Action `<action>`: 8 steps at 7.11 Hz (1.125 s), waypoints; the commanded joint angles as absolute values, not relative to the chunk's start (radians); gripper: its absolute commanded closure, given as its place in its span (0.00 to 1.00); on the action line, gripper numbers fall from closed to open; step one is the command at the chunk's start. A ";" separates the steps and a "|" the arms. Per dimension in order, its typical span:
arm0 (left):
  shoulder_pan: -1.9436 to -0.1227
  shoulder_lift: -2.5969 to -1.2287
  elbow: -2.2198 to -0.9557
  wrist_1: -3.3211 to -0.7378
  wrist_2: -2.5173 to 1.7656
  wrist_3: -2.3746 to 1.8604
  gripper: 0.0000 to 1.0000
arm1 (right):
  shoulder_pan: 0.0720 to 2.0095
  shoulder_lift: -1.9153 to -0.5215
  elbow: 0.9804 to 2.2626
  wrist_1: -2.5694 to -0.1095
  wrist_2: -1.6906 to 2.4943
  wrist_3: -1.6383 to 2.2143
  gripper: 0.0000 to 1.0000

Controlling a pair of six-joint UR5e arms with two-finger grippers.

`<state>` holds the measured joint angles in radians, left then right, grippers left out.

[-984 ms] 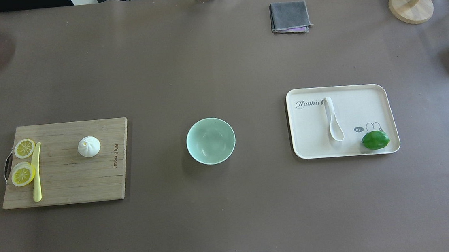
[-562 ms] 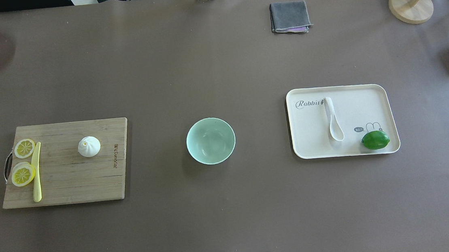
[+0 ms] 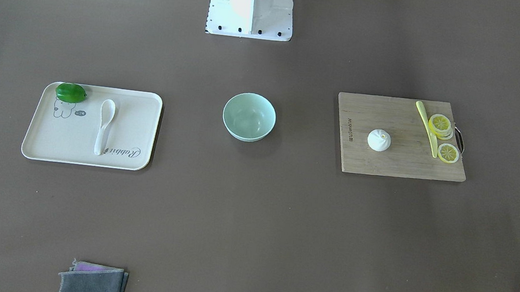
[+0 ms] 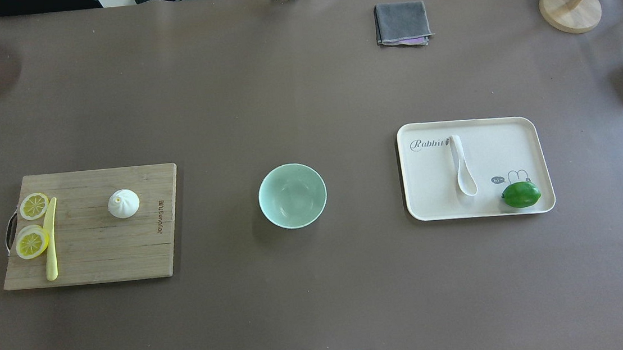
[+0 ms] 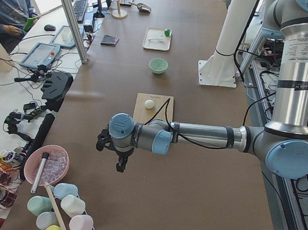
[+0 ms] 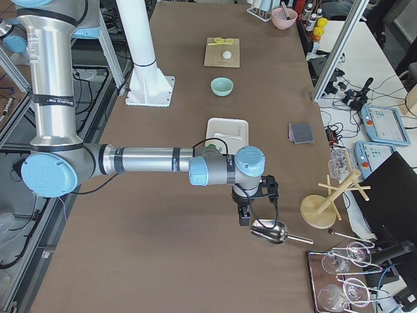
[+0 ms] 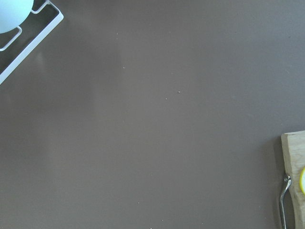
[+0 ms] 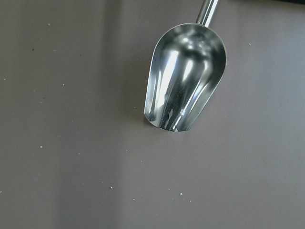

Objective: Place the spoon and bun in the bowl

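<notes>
Spoon (image 4: 462, 168) and bun (image 4: 123, 203) are seen unmoved since the earlier views, on the tray (image 4: 511, 135) at frame right and the cutting board (image 4: 98, 255) at frame left, the central bowl (image 4: 292, 195) is left empty, so nothing is judged begun, and whether the left gripper (image 5: 120, 165) and right gripper (image 6: 244, 218) are parted or closed cannot be told.

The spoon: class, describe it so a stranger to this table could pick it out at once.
On the robot's right of the mint-green bowl sits a cream tray printed "Rabbit". The spoon lies flat on it, handle by that word, scoop nearer the lime. It is white and deep-scooped; its only neighbour on the tray is round and green.
</notes>
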<state>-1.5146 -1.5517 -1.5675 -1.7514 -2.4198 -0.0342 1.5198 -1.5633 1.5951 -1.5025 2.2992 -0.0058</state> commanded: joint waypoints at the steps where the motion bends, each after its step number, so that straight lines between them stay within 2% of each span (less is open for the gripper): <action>1: -1.513 -1.554 -1.572 -1.753 -2.434 -0.035 0.02 | 1.506 -1.574 1.566 -1.398 2.299 -0.011 0.00; 8: -1.513 -1.554 -1.592 -1.792 -2.437 -0.028 0.02 | 1.491 -1.594 1.542 -1.329 2.312 -0.005 0.00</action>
<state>-1.5138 -1.5530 -1.5841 -1.7878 -2.4374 -0.0342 1.4921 -1.5883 1.5412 -1.3470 2.3084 -0.0081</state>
